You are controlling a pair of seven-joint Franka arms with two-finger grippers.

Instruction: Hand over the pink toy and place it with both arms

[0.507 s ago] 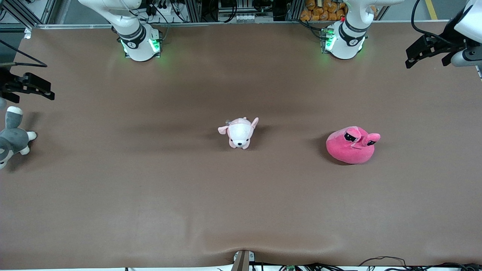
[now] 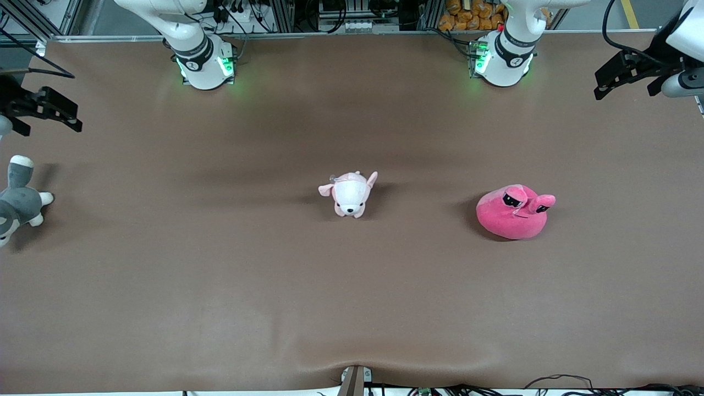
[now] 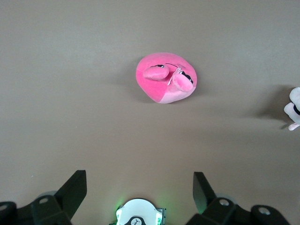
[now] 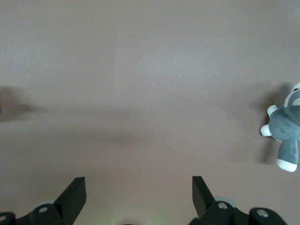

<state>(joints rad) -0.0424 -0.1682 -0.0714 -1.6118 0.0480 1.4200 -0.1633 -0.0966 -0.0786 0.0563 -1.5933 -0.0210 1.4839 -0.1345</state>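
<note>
Pink toy (image 2: 512, 214) is sitting on the bench (image 2: 220, 275) toward the left arm's end, eyes facing the front camera; left pincer (image 2: 624, 77) and right pincer (image 2: 41, 110) are hanging spread above the bench ends.

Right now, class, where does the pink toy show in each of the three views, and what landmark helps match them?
Front view: pink toy on the table, toward the left arm's end.
Left wrist view: pink toy in the upper middle.
Right wrist view: not in it.
Shared landmark: the pale puppy plush beside it.
</note>
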